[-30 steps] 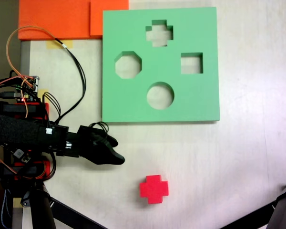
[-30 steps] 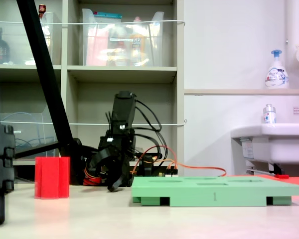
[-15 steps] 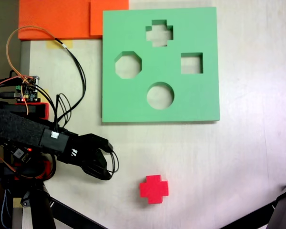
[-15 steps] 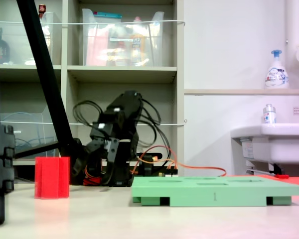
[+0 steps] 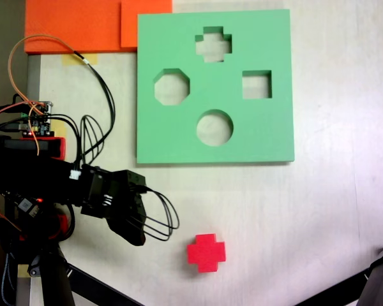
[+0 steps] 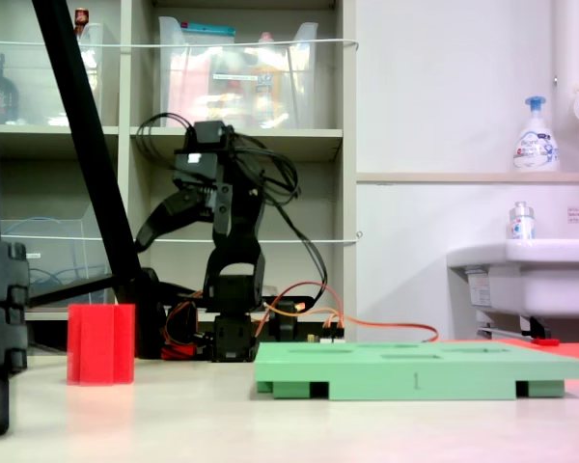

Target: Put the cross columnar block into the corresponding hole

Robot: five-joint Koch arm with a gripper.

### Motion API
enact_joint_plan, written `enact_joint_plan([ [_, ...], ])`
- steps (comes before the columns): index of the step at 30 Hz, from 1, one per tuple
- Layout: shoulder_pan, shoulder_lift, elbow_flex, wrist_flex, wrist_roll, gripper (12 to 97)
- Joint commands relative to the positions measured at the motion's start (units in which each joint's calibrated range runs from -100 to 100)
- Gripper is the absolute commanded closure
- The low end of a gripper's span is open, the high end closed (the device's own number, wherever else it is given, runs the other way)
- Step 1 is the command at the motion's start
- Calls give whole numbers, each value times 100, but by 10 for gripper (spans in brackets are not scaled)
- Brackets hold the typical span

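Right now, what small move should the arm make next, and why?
Probably swing the claw toward the red cross block and lower it. The block stands free on the table, apart from the green board, whose cross hole is empty. The claw is raised off the table and holds nothing I can see.

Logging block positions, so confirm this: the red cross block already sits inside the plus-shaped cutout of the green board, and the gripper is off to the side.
Not right. In the top-down fixed view the red cross block lies on the bare table below the green board; the plus-shaped cutout is unfilled. The gripper is indeed off to the side.
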Motion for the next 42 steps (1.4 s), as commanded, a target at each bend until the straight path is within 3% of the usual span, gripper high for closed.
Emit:
enact_joint_plan([
  [1,63,460,740,-420,34,283],
  [4,88,907,1049,-488,59,204],
  [28,-259,7499,4409,-449,-205,204],
  [42,-454,8574,4837,-488,-376,205],
])
